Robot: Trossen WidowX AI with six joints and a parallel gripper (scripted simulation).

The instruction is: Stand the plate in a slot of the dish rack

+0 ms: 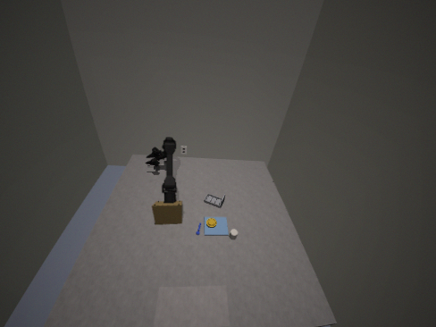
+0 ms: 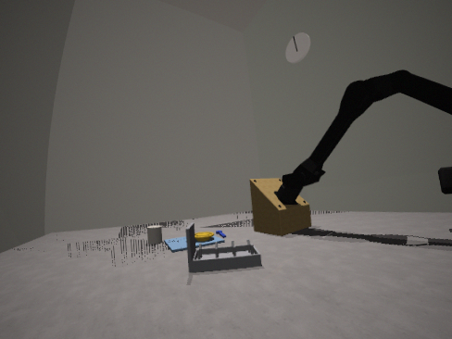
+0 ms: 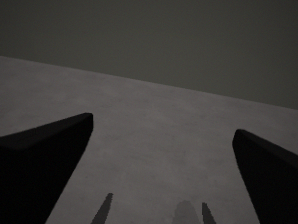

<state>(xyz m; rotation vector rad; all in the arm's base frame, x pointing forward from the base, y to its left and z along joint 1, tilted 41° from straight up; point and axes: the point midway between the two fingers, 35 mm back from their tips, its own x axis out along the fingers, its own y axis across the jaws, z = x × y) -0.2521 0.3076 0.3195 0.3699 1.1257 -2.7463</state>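
Note:
The yellow plate lies flat on a blue board. The grey dish rack stands on the table, with short rails inside and a tall upright wall at one end. No plate stands in it. My gripper is open and empty, raised over the far left of the table in the top view, well away from the plate and rack. Only a dark part of it shows at the right edge of the exterior view. The wrist view shows neither plate nor rack.
A wooden block stands at the arm's base, left of the rack in the top view. A blue utensil lies left of the board there, and a whitish cup stands at its right.

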